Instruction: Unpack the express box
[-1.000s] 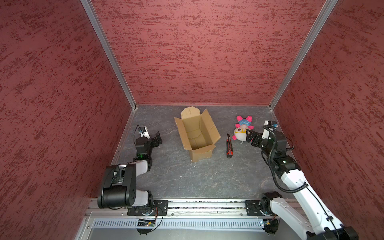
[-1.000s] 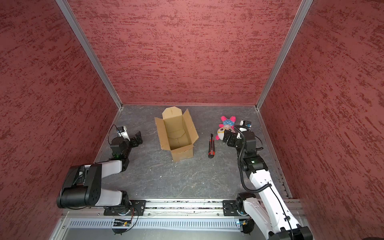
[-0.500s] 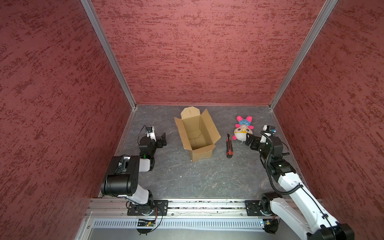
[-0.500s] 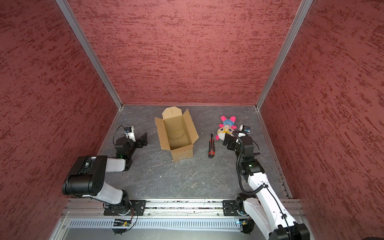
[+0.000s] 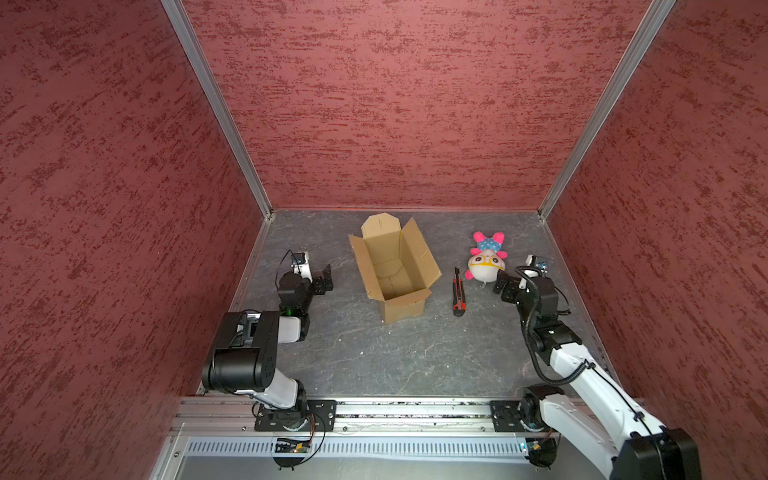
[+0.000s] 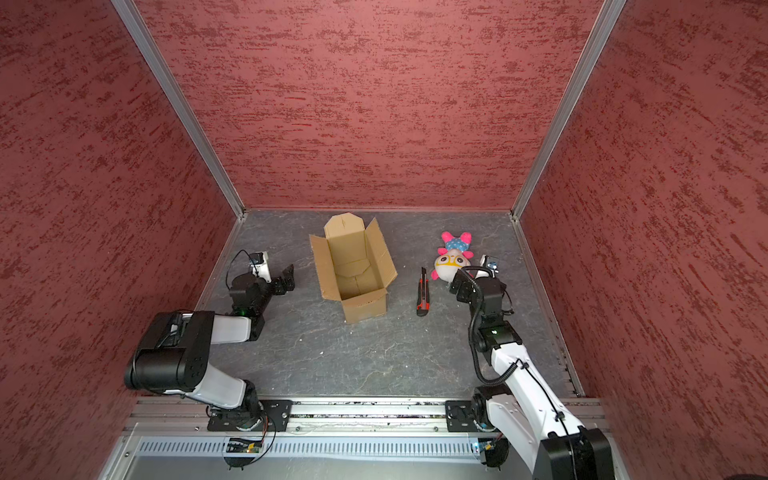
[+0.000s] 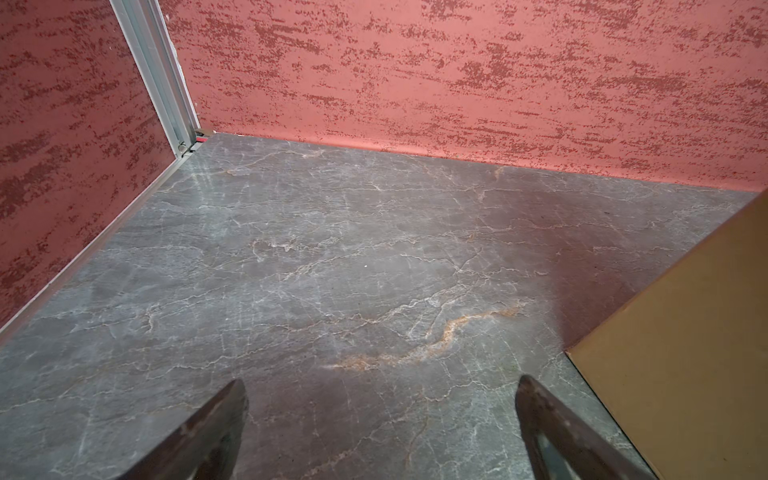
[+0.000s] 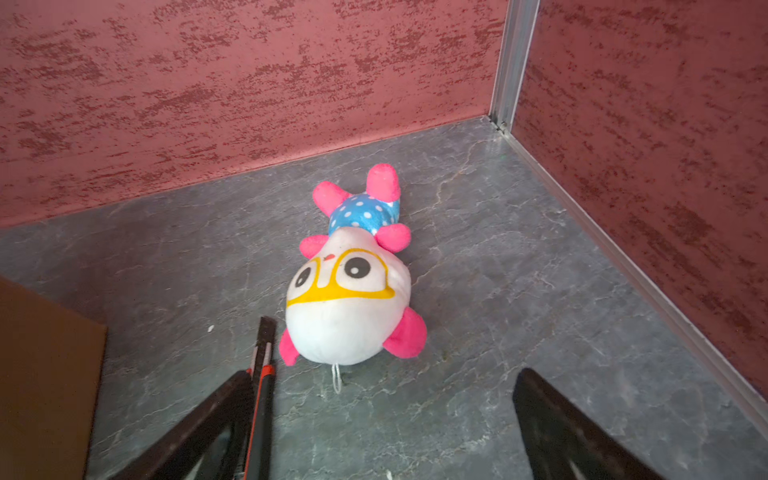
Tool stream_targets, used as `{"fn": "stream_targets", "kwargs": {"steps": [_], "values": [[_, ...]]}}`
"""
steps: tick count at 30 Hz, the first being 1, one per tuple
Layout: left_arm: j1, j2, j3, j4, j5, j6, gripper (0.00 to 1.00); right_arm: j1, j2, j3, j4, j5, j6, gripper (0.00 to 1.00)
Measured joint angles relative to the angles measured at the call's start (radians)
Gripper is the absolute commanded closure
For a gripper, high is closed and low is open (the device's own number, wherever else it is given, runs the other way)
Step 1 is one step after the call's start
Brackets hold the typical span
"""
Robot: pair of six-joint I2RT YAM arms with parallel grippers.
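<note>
The express box (image 5: 405, 309) (image 6: 365, 309) stands in the middle of the floor with its flaps spread, and nothing shows inside it. My left gripper (image 5: 326, 278) (image 6: 289, 276) (image 7: 380, 384) hangs open just left of the box, over bare floor; one box flap (image 7: 685, 353) shows beside it. My right gripper (image 5: 500, 282) (image 6: 455, 284) (image 8: 382, 374) is open, well above the floor, a short way in front of the plush toy's head and touching nothing. A corner of the box (image 8: 45, 374) shows in the right wrist view.
A pink, blue and white plush toy (image 5: 486, 259) (image 6: 453, 257) (image 8: 349, 307) lies right of the box. A red-and-black utility knife (image 5: 458, 293) (image 6: 423, 293) (image 8: 262, 374) lies between the two. Red walls enclose three sides, with a metal rail (image 5: 415, 409) along the front.
The left arm has folded lower and its gripper has drifted slightly toward the box. The right arm has sunk and drawn back a little from the plush toy. Both grippers stayed open.
</note>
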Motion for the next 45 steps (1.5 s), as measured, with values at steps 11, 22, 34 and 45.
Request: {"fn": "stream_targets", "kwargs": {"steps": [11,22,34,45], "values": [[0.0,0.0,0.0,0.0,0.0,0.0,0.0,-0.004,0.098,-0.138,0.295,0.105,-0.105,0.01],[0.0,0.0,0.0,0.0,-0.001,0.0,0.0,-0.019,0.383,-0.17,0.613,0.101,-0.171,0.01],[0.0,0.0,0.0,0.0,-0.001,0.001,0.0,-0.059,0.581,-0.132,0.883,0.061,-0.235,0.01],[0.0,0.0,0.0,0.0,-0.001,0.001,0.0,-0.156,0.647,-0.172,1.047,-0.013,-0.183,0.01]]}}
